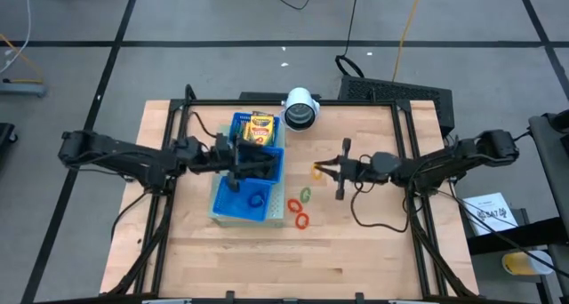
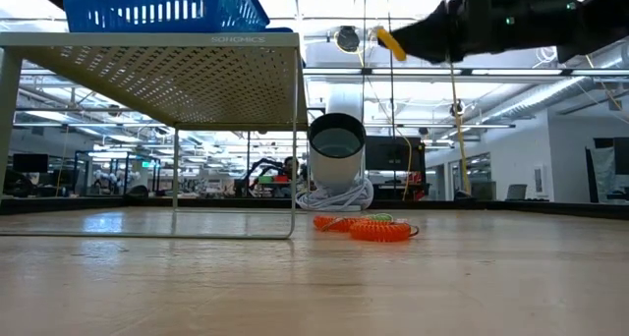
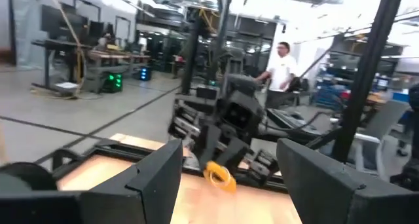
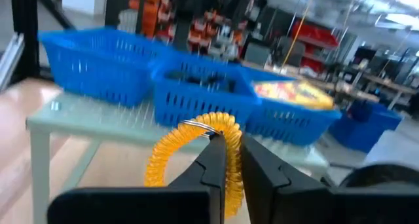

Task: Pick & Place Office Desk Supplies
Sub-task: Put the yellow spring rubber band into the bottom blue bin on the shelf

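Observation:
A yellow coiled ring (image 4: 171,147) hangs in my shut right gripper (image 4: 228,137), above the table and right of the blue tray (image 1: 233,203). In the high view this gripper (image 1: 325,171) points at the tray. The tray stands on a white mesh stand (image 2: 177,73). A yellow-and-green crayon box (image 1: 260,127) lies in its far compartment. Red, orange and green rings (image 1: 300,207) lie on the table near the tray's right side. My left gripper (image 1: 258,164) hovers open over the tray's middle, with nothing between its fingers (image 3: 157,178). My right gripper pinches the yellow coiled ring's side between its two fingers. The fingers lie about level and come from the table's right side. The ring sticks out in front of the fingertips (image 2: 391,43), well clear of the table.
A white cylinder with a dark centre (image 1: 300,109) stands at the far edge, just beyond the tray. Cables trail from both arms across the wood. Bare tabletop lies toward the near edge. People show in the room beyond the table.

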Robot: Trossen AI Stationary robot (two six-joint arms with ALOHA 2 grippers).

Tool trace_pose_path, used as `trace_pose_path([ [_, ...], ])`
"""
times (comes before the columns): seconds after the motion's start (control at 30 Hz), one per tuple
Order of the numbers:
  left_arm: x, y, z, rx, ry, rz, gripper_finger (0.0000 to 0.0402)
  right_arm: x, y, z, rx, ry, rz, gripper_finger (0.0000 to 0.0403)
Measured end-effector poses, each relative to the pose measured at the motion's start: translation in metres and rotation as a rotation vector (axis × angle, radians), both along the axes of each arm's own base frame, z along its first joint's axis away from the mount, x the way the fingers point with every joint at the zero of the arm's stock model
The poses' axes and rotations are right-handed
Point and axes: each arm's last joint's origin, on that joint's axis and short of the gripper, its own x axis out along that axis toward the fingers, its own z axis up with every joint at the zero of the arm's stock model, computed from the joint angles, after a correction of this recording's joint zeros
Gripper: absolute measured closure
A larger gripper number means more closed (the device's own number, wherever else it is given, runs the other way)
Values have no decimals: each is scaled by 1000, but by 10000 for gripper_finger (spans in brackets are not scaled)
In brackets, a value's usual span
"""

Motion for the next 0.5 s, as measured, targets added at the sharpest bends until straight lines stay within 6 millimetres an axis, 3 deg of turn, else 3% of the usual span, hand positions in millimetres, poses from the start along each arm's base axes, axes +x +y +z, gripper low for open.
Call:
trace_pose_path([
  [0.17, 29, -6, -7, 10, 19, -68, 149, 1, 0, 7, -7, -91, -1, 381],
  [0.5, 106, -15, -4, 60, 137, -212, 149, 2, 1, 20, -33, -289, -8, 383],
])
